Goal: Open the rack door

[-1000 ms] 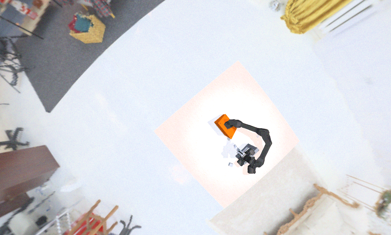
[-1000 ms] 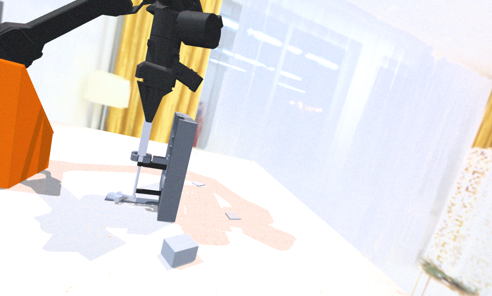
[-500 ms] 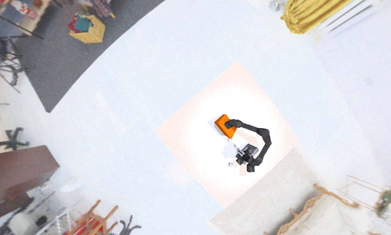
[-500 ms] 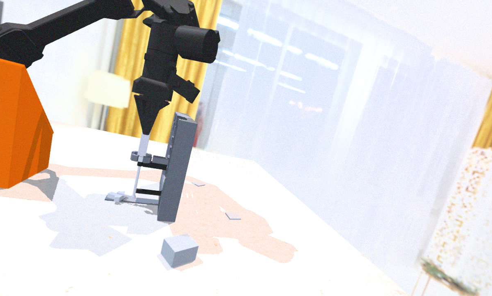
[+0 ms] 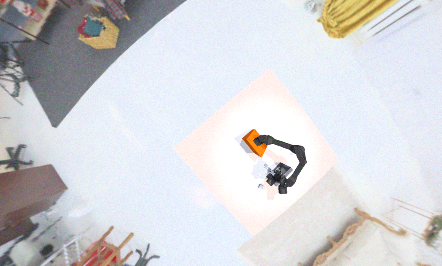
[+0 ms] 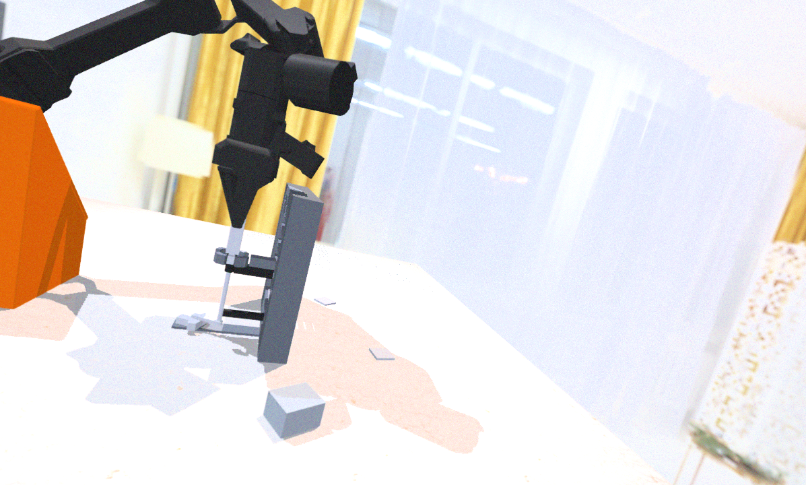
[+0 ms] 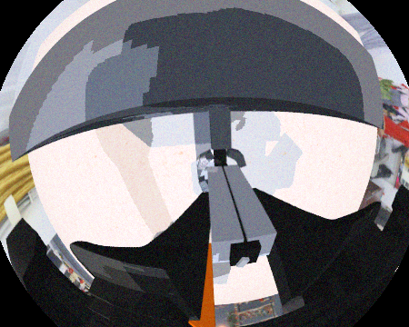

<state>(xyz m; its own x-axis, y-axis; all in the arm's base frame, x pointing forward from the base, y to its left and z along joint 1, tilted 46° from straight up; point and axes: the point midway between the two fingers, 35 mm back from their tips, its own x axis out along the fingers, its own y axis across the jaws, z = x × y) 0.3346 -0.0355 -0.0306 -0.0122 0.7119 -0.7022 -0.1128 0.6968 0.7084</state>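
The upright grey rack (image 6: 291,271) (image 7: 259,59) stands on the table; its door and frame are hard to tell apart here. The pale upright handle (image 6: 234,242) (image 7: 224,213) stands in front of it, carried by short brackets above a thin rod. My gripper (image 6: 236,224) (image 7: 229,196) points down over the handle, one finger at each side in the wrist view. The fingers look shut on its upper part and hide it in the exterior view. Whether the handle is turned cannot be told. In the top view the arm covers much of the rack.
A small grey block (image 6: 291,415) (image 5: 260,186) lies near the rack's foot. Two thin flat tiles, one farther back (image 6: 324,300) and one nearer (image 6: 381,353), lie to the right of the rack in the exterior view. A large orange block (image 6: 1,199) (image 5: 255,148) stands under the arm's base.
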